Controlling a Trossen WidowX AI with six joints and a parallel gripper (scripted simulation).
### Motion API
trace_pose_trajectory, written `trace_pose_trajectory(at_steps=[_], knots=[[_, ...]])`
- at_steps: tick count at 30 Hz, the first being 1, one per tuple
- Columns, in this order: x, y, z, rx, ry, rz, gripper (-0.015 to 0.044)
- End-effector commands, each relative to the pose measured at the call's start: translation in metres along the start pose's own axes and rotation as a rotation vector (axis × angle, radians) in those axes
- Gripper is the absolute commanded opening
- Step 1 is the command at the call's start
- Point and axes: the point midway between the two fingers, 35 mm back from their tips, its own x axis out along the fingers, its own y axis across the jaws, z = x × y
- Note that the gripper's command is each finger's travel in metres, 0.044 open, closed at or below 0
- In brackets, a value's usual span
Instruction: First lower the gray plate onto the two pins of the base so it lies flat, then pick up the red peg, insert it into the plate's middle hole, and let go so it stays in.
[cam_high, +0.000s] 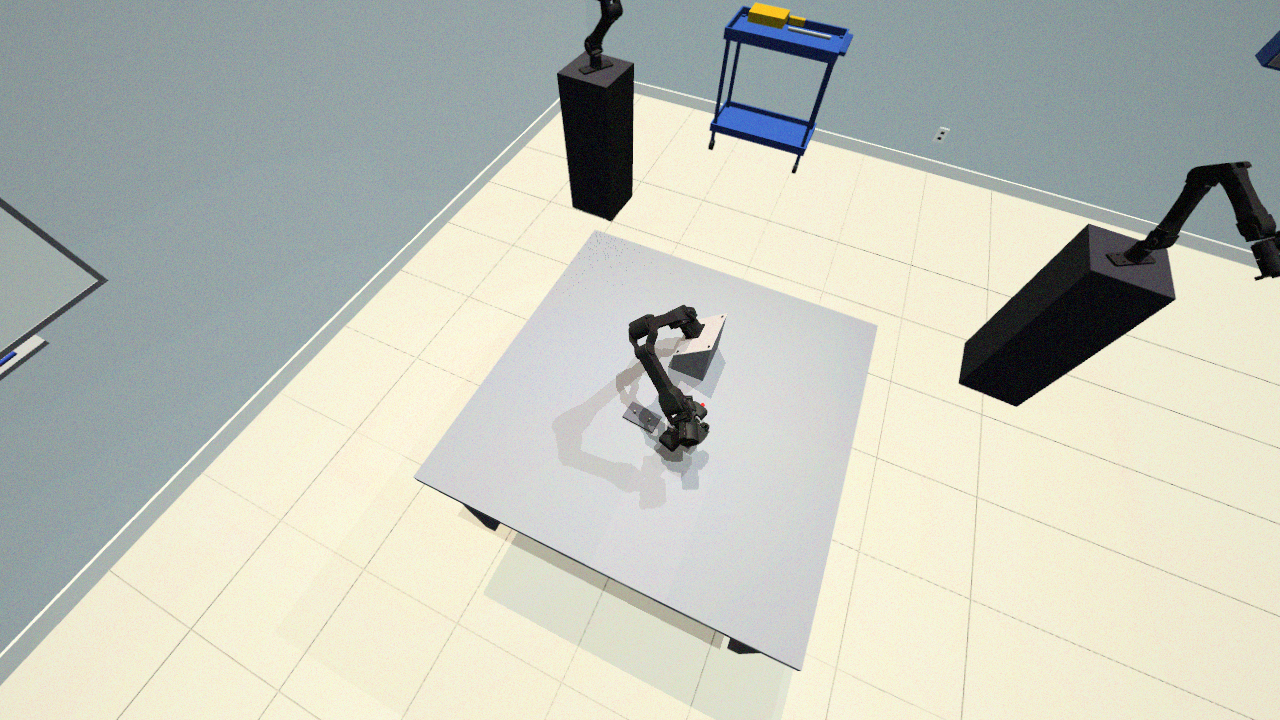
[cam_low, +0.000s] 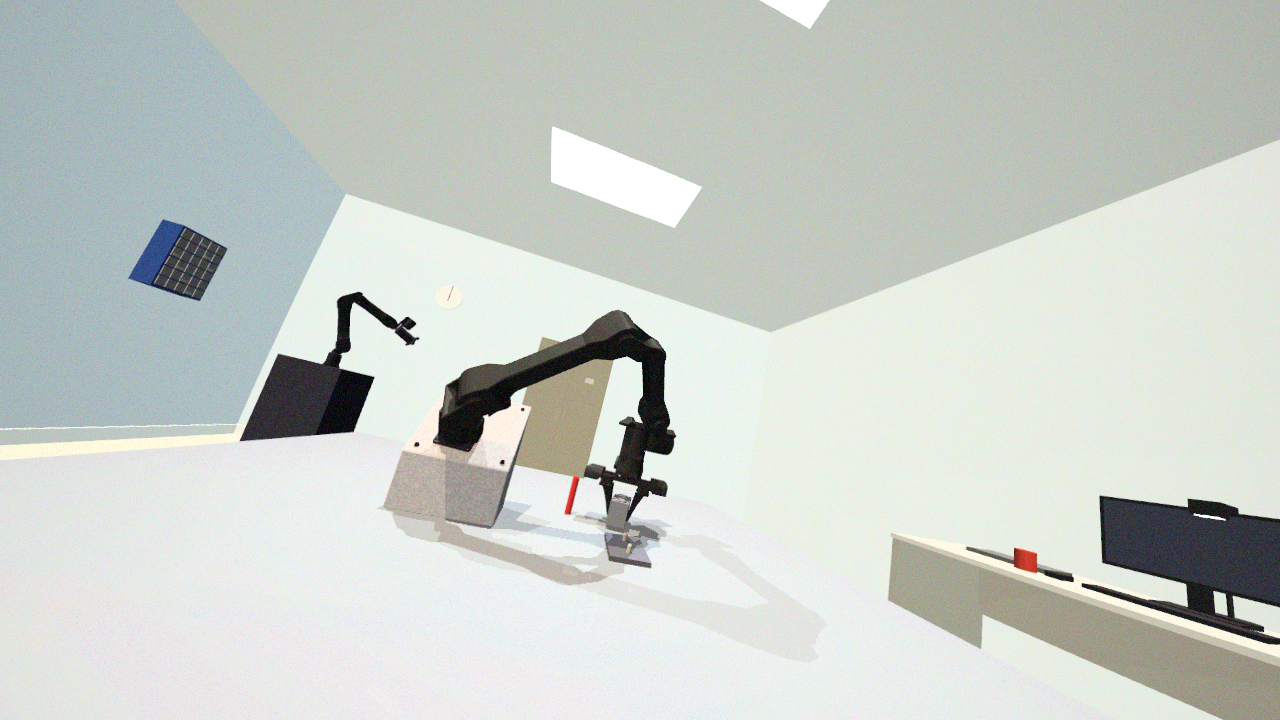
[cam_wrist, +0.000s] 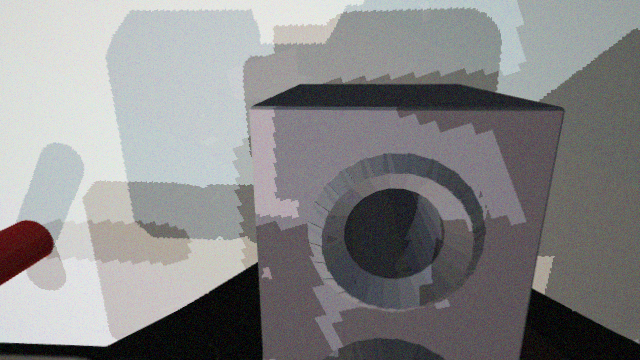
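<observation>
We see the gripper (cam_low: 622, 508) closed partway onto the gray plate (cam_low: 619, 514), which stands upright near the middle of the bench (cam_high: 554, 358), beside the dark base (cam_low: 631, 552). The plate's countersunk hole (cam_wrist: 394, 233) fills the wrist view. The red peg (cam_low: 571, 495) stands just beside it, apparently upright, toward the arm's mount (cam_low: 452, 488).

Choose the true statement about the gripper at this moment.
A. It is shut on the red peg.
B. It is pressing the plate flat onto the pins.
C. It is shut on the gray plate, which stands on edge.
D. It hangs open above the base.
C: the gripper is closed on the upright plate, while the peg stands apart behind it.
</observation>
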Motion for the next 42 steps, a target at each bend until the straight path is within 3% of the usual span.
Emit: trace_pose_trajectory(at_steps=[1, 35, 42], knots=[[-0.014, -0.002, 0.004, 0.005, -0.01, -0.006, 0.0], [-0.122, 0.007, 0.007, 0.005, -0.013, -0.004, 0.0], [-0.124, 0.004, 0.0, -0.005, -0.015, -0.003, 0.0]])
